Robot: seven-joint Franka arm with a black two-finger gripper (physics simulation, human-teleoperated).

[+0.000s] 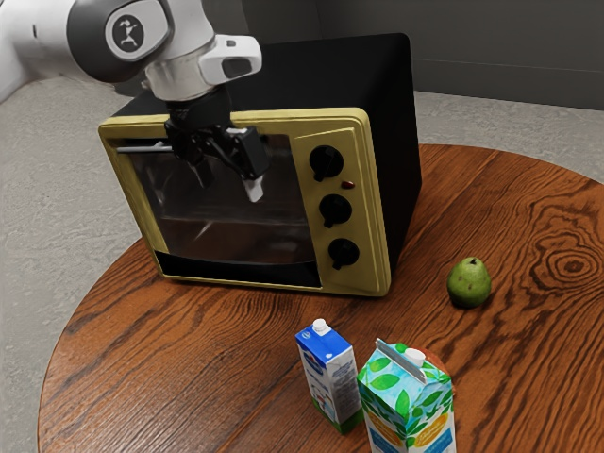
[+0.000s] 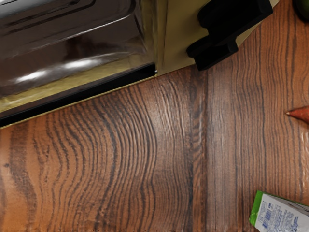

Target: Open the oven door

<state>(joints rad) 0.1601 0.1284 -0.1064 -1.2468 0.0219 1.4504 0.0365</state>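
Observation:
In the exterior view my gripper (image 1: 228, 183) hangs in front of the upper part of the oven door (image 1: 222, 222), its two fingers apart with nothing seen between them. The silver handle bar (image 1: 142, 149) runs along the door's top; the hand hides its stretch toward the exterior view's right. The door stands upright in the yellow front and looks shut. In the wrist view the door's glass (image 2: 72, 55) and the oven's black knobs (image 2: 231, 19) appear above the tabletop. Whether a finger touches the handle, I cannot tell.
On the round wooden table (image 1: 226, 349) stand a blue-and-white carton (image 1: 330, 376) and a green patterned carton (image 1: 406, 401), with a reddish thing (image 2: 300, 114) partly visible nearby. A green pear (image 1: 469, 283) lies beyond the knob side of the oven.

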